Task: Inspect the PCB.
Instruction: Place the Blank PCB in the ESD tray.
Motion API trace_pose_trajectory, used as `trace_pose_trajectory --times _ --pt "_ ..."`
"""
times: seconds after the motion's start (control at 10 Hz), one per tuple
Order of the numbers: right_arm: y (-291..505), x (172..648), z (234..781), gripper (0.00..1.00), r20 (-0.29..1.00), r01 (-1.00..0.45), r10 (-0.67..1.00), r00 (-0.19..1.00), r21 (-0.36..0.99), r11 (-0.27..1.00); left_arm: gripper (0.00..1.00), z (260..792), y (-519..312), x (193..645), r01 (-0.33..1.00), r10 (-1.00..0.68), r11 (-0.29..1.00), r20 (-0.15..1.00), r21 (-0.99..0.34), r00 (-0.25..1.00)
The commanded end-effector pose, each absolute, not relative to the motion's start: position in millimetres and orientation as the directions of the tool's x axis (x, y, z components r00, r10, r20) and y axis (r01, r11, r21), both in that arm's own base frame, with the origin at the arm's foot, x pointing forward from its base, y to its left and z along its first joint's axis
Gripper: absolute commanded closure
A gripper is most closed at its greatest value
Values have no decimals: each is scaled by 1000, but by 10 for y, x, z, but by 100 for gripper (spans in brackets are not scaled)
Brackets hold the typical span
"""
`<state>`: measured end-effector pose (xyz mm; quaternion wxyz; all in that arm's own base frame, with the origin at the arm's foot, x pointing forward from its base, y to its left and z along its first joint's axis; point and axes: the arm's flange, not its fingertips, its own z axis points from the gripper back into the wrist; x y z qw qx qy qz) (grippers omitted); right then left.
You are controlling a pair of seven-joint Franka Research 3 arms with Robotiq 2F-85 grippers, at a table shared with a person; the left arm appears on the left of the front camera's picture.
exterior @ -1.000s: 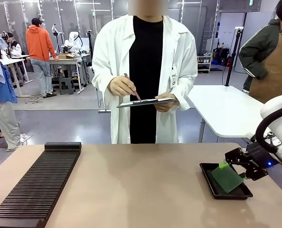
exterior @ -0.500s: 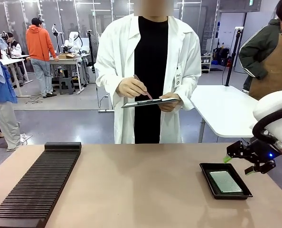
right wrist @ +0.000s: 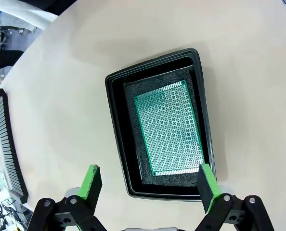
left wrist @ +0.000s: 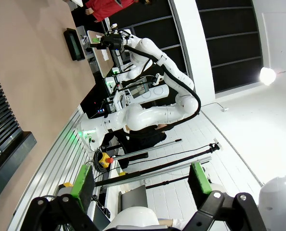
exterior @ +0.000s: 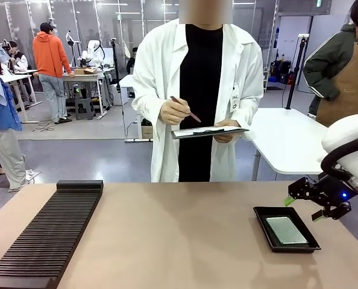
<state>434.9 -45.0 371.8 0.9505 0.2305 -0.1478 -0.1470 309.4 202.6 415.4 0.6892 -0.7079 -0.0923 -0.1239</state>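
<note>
Person in white lab coat (exterior: 197, 90) shifted rightward with clipboard (exterior: 209, 130), thin green rectangular PCB (right wrist: 171, 127) flat in shallow black tray (right wrist: 119, 144) on tan desk (exterior: 179, 241), right pincer (right wrist: 148, 185) wide, empty, above it, left pincer (left wrist: 140, 185) wide.

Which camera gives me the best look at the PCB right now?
The right wrist view: it looks straight down on the PCB, lying flat in the black tray, hole grid sharp, open right gripper above it. The front view shows it small and slanted. The left wrist view shows only a distant sliver.
</note>
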Motion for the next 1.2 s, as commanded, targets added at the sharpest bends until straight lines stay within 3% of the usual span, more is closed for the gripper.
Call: trace_pose_trajectory --times 0.0,1.1 --pt "-441 4351 3697 0 225 197 -339 913 482 853 0 4158 2071 3129 297 -51 -19 298 -955 953" --pt "-451 4350 3716 0 212 211 -348 913 485 849 0 4158 2071 3129 297 -51 -19 298 -955 953"
